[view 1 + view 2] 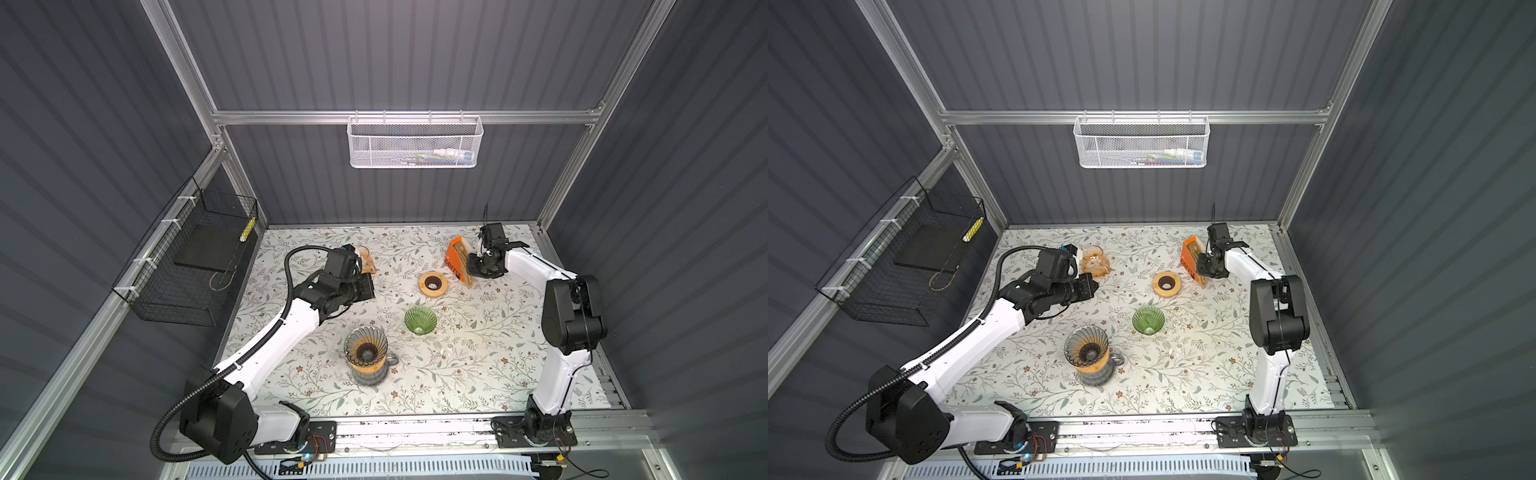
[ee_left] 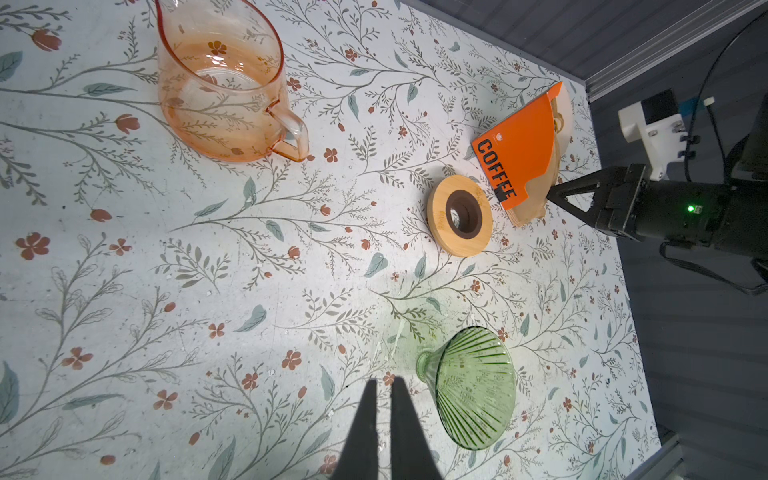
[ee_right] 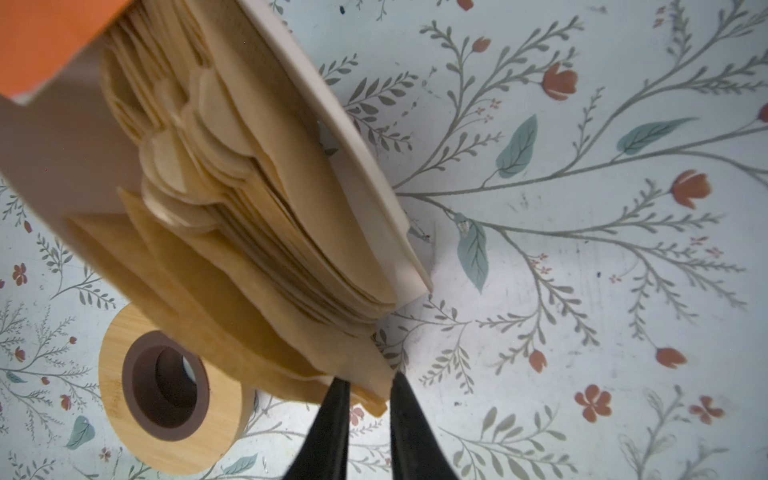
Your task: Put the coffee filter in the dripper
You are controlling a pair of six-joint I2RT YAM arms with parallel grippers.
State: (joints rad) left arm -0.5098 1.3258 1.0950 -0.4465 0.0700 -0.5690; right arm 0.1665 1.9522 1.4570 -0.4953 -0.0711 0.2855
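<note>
- At back right of table (image 1: 478,374): coffee filter (image 3: 357,357) corner protrudes from orange holder (image 2: 519,141); dripper (image 1: 365,348) sits well apart, on carafe near front.
- Right gripper (image 3: 370,378): jaws narrow, straddling that corner; firm pinch cannot be told.
- Left gripper (image 2: 384,380): closed, empty.
- Risk 1: jaws catch 2+ leaves, so extra filters come out.
- Risk 2: pull drags or tips holder onto wooden ring (image 3: 174,399) just beside.

tan paper filters (image 3: 249,232) in orange holder (image 2: 515,141), green ribbed glass dripper (image 2: 473,386) well apart
</note>
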